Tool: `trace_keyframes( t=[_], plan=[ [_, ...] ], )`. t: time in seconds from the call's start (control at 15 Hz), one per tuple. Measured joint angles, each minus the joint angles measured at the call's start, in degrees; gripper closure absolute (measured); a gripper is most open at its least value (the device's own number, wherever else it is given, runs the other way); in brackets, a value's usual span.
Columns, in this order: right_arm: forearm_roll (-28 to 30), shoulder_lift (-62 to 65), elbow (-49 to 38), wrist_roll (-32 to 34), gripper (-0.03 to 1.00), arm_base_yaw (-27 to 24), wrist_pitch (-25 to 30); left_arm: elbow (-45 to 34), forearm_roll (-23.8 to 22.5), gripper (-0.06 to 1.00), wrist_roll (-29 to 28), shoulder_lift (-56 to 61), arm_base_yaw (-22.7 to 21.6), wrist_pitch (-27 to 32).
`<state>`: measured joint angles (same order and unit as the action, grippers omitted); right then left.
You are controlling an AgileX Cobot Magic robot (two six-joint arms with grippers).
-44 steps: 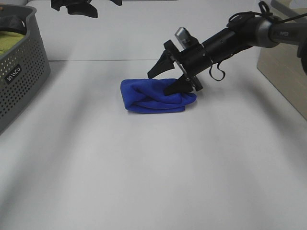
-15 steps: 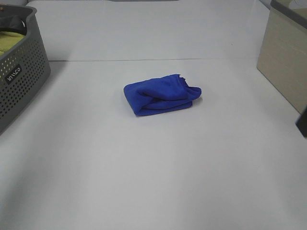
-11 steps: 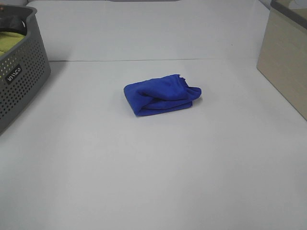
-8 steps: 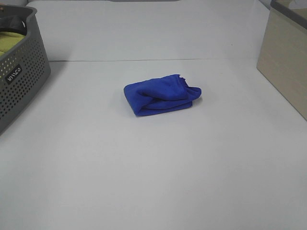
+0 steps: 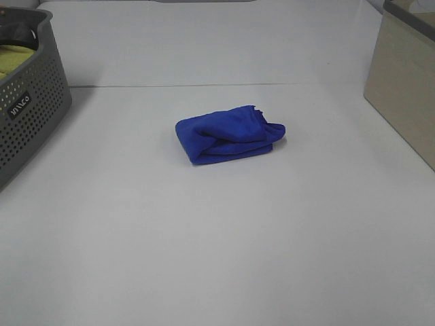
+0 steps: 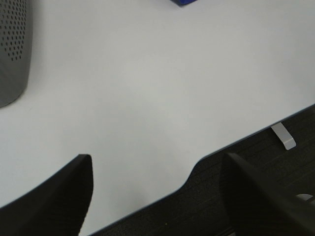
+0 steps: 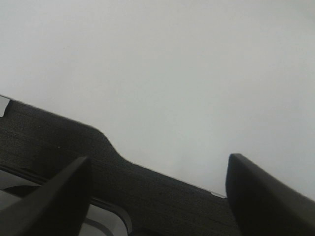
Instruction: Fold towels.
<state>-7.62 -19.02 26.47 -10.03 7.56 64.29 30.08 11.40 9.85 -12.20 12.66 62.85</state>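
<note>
You're looking at a lab-style test bench: a bare white table (image 5: 204,258) against a plain white wall. A grey perforated laundry basket (image 5: 30,115) and a beige box (image 5: 401,95) stand at its sides.

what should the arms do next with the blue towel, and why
Probably nothing more than stay parked. The blue towel already lies as a compact folded bundle mid-table, touched by nothing. The left pincer and right pincer are both open and empty over the table's near edge. If anything, move on to the grey basket.
</note>
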Motion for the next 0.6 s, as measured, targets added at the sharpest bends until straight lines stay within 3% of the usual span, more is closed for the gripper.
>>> trace_keyframes(
  t=[0.6],
  plan=[
    [0.00,0.06,0.00,0.00,0.23,0.00,-0.46,0.00,-0.06,0.25,0.23,0.00,0.00,0.00]
  ],
)
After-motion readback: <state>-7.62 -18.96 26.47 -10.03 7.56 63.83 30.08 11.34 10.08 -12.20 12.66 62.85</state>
